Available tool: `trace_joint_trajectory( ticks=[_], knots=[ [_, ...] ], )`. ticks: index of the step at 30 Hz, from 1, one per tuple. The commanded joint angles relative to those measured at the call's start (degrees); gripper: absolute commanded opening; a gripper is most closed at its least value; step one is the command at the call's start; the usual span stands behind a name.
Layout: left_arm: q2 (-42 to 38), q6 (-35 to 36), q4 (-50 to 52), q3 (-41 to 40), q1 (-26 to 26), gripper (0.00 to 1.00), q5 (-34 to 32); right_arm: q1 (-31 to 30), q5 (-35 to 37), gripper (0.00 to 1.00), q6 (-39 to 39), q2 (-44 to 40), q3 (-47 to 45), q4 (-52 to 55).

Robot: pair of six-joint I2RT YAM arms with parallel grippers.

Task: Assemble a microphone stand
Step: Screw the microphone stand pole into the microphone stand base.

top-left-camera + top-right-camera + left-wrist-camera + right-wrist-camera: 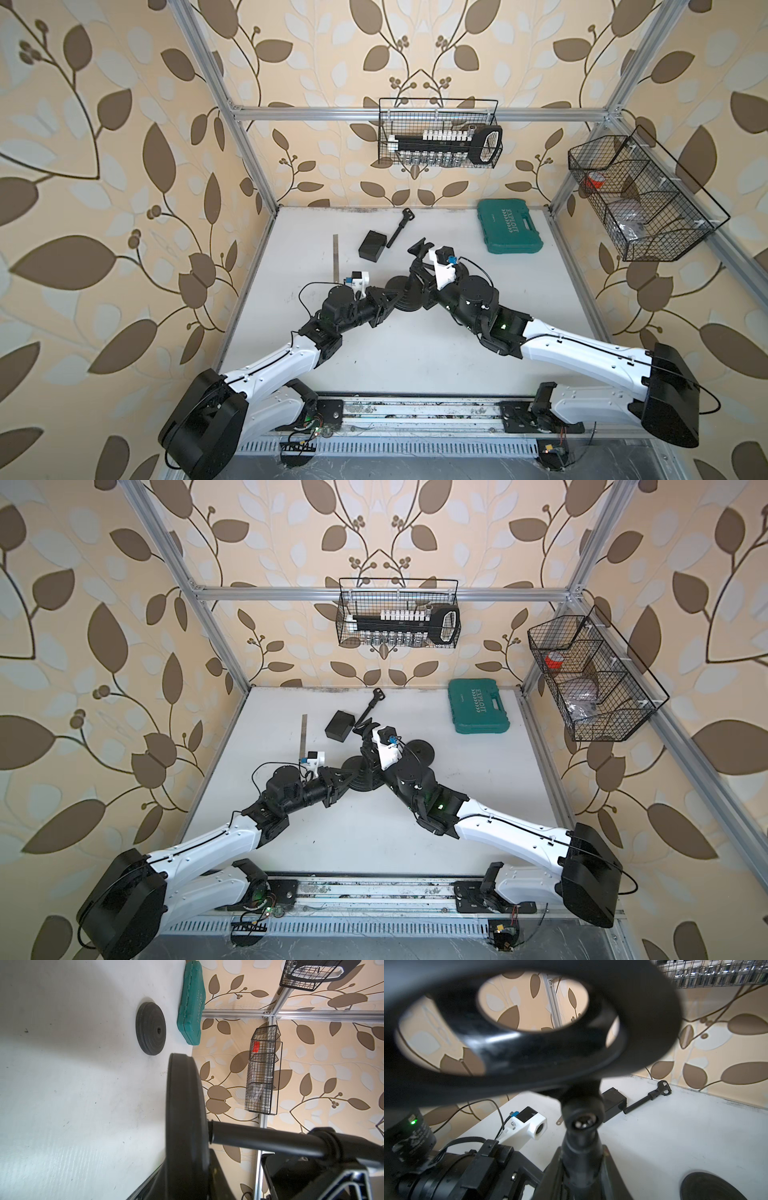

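Note:
A black round base (405, 305) (185, 1126) is held level in the air above mid-table, and my left gripper (392, 298) (187, 1180) is shut on its rim. A black pole (259, 1138) (581, 1147) meets the base's centre. It ends in a ring-shaped microphone clip (419, 248) (529, 1043). My right gripper (422, 286) (581, 1174) is shut on the pole just below the clip's joint. In both top views the two grippers meet over the base. A second black disc (422, 752) (150, 1028) lies flat just right of them.
A loose black rod with a clamp end (397, 230) (648, 1099), a black box (372, 246) and a metal ruler (336, 257) lie behind the grippers. A green tool case (510, 230) sits at the back right. Wire baskets (440, 133) (640, 199) hang on the frame.

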State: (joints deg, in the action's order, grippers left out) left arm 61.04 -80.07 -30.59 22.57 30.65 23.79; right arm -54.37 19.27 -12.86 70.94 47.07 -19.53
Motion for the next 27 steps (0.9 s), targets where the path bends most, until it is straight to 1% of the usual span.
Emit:
trace_joint_trajectory(
  ticks=[1,5,8,9,11,15,18,20,22,25,27],
  knots=[
    [-1.62,-0.40,-4.60,0.46,-1.30,0.00,-1.91,0.53,1.56,0.11,0.77,-0.91,2.15,2.62],
    [-1.71,-0.42,-4.33,0.11,-1.84,0.00,-1.69,2.62,-7.44,0.43,1.39,-1.40,3.32,4.06],
    [-1.71,-0.39,-4.22,-0.24,-2.26,0.00,-1.57,4.59,-14.07,0.62,2.00,-2.39,3.86,5.37],
    [-1.63,-0.39,-4.31,-0.32,-2.49,0.00,-1.56,5.16,-16.56,0.66,2.71,-2.92,3.49,4.85],
    [-1.54,-0.57,-4.52,-0.42,-2.98,0.00,-1.13,6.44,-21.02,0.68,3.54,-3.80,2.63,4.33],
    [-1.60,-1.32,-5.28,-0.51,-4.52,0.00,0.49,9.69,-30.64,0.67,5.12,-5.64,0.00,3.52],
    [-1.78,-1.31,-4.47,-0.03,-5.25,0.00,1.87,13.50,-38.08,0.59,4.99,-5.52,-1.52,3.21],
    [-1.86,-1.34,-3.63,0.15,-5.65,0.00,2.89,16.29,-43.15,0.56,5.10,-4.13,-1.65,3.18],
    [-1.80,-1.31,-3.99,0.13,-6.12,0.00,3.99,18.22,-49.11,0.56,6.24,-1.75,-1.13,3.24],
    [-1.45,-1.77,-6.54,-0.02,-6.74,0.00,6.00,19.70,-54.79,0.57,8.37,1.95,0.15,3.04],
    [-1.10,-2.30,-7.06,0.10,-7.08,0.00,7.44,20.57,-56.93,0.57,8.86,4.11,0.65,2.15]
  ],
)
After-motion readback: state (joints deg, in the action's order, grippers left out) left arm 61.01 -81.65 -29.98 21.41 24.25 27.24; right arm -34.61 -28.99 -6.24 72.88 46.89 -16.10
